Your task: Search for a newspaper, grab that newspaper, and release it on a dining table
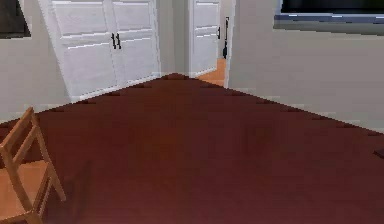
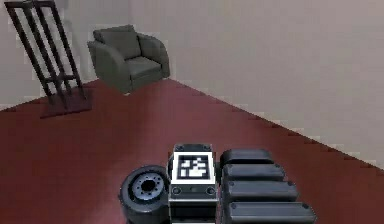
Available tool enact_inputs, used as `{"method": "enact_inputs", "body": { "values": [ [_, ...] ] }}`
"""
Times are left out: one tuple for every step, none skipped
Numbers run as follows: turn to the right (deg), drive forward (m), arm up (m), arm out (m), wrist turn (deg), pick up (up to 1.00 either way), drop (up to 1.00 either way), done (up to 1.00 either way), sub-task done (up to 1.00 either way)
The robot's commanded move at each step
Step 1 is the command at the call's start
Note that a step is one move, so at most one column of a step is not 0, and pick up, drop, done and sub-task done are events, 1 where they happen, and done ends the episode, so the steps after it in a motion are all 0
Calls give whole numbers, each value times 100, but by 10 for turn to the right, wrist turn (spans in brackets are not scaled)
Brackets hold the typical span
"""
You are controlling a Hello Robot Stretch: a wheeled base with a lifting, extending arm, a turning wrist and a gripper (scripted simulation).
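Now: judged to be the search stage. The robot faces a room corner across a bare dark red floor.
Newspaper: not yet found, on this reading; where it lies cannot be told from here.
Tool: probably the dark round part at the arm side view's bottom edge, left of a white marker square. Its far end cannot be made out, so whether it grasps anything, or is released or clenched, cannot be told.
Arm: the dark ridged blocks right of the marker look like the arm drawn in against the body. That suits driving, since nothing sticks out to catch on furniture.
Doors: white double doors on the far wall are likely a cupboard. A single white door stands beside them in the corner.
Doorway: right of the single door, a strip of orange floor suggests a way into another room, a fair next place to look.
Chair: a wooden chair sits at the forward view's lower left. Such chairs usually go with a dining surface, so one may be close on that side.
Armchair: a grey armchair sits by the far wall, angled into the room.
Rack: a tall dark rack stands left of the armchair, near the wall.
Risk: when turning toward the chair, the base could clip its legs.
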Motion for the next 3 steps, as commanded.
{"method": "enact_inputs", "body": {
  "values": [
    [-120,0,0,0,0,0,0,0,0],
    [0,100,0,0,0,0,0,0,0],
    [-30,0,0,0,0,0,0,0,0]
  ]
}}
